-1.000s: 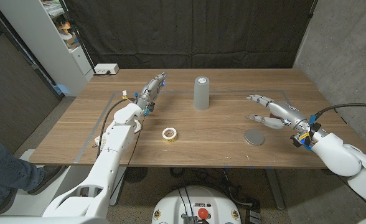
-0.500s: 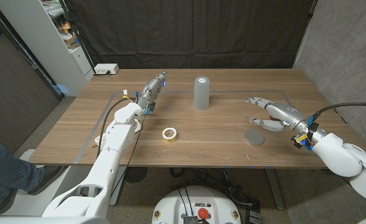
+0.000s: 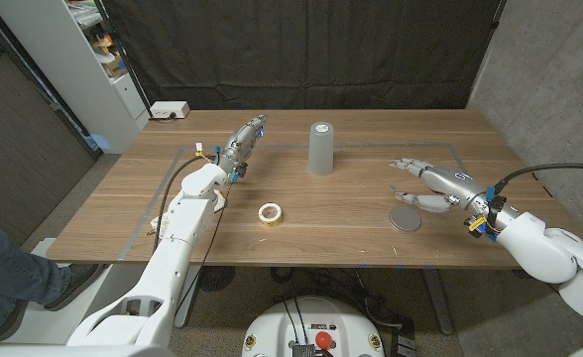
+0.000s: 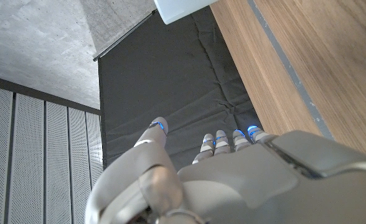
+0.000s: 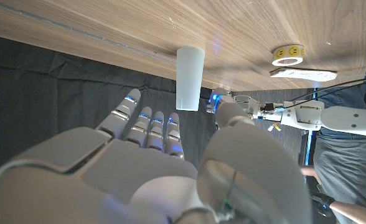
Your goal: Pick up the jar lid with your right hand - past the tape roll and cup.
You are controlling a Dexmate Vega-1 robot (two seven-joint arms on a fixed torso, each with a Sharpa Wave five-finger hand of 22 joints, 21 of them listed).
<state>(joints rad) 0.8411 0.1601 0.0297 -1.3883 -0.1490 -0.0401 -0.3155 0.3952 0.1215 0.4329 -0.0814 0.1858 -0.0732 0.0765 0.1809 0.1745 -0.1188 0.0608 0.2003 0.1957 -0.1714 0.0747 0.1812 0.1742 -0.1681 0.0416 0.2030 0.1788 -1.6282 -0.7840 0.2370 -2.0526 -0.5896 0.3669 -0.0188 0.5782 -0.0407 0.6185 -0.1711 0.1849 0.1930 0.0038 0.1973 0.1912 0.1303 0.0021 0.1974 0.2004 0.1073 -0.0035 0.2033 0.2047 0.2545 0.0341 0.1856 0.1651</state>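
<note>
While my right hand [image 3: 432, 184] hovers over the right side of the desk [image 3: 351, 233], its fingers [image 3: 407, 165] are spread wide and hold nothing. The jar lid [image 3: 405, 218], a flat grey disc, lies on the desk just beside and below that hand in the head view, near the front edge; I cannot tell whether any fingertip touches it. The grey cup [image 3: 319, 148] stands upside down toward the middle back, well apart from the lid. The tape roll [image 3: 269, 212], yellow-edged, lies flat near the front, left of centre. My left hand [image 3: 244, 142] stretches out at the left rear of the desk, fingers straight and together, gripping nothing. From my right wrist, the cup [image 5: 190, 78] and tape roll [image 5: 288, 54] show beyond my fingers.
</note>
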